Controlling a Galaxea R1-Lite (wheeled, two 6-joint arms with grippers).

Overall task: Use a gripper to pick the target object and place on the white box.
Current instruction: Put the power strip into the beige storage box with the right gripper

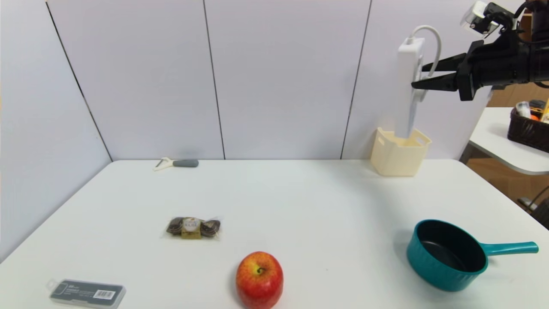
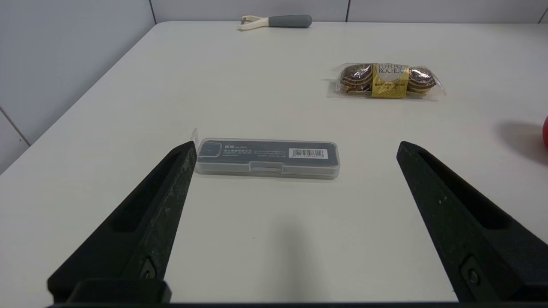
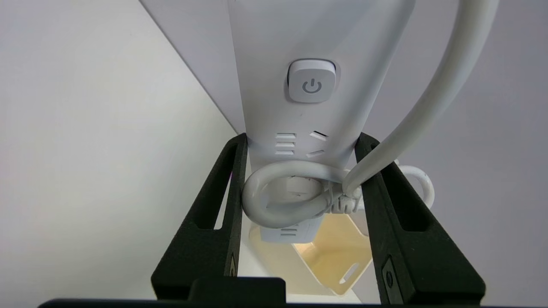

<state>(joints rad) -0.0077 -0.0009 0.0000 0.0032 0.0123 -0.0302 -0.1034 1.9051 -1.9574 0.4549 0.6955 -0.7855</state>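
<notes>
Power strip [image 1: 407, 81] hung upright in my right tool [image 1: 418, 77], its lower end dipping toward the mouth of the white box [image 1: 399, 156] at the far right of the bench [image 1: 300, 206]. The head view did not let me tell whether that end touched the box rim or stood just above it. From my right wrist view, the 2 black fingers [image 3: 222, 205] were clamped on the strip's long edges, just below the square power button [image 3: 311, 81], with the coiled part of the cord [image 3: 282, 201] bunched between them and the rest of the cord arching up and away over the top.

I judged the body to be a stiff, hard plastic bar, light for its length, and smooth enough to slide if the clamp eased. If it were held near 1 end, the long lower part would swing like a pendulum with any quick wrist turn. The cord was the soft, awkward part: springy, liable to snag on a handle slot or tip the strip as it settled. A hold nearer the middle of the flat body, across its narrow width and clear of the button, seemed to me the steadier place. Since the strip looked longer than the box was deep, I expected it to lean on the rim rather than lie flat.

My left tool [image 2: 295, 147] sat parked low over the near left of the bench, fingers wide apart, with nothing between them.
</notes>
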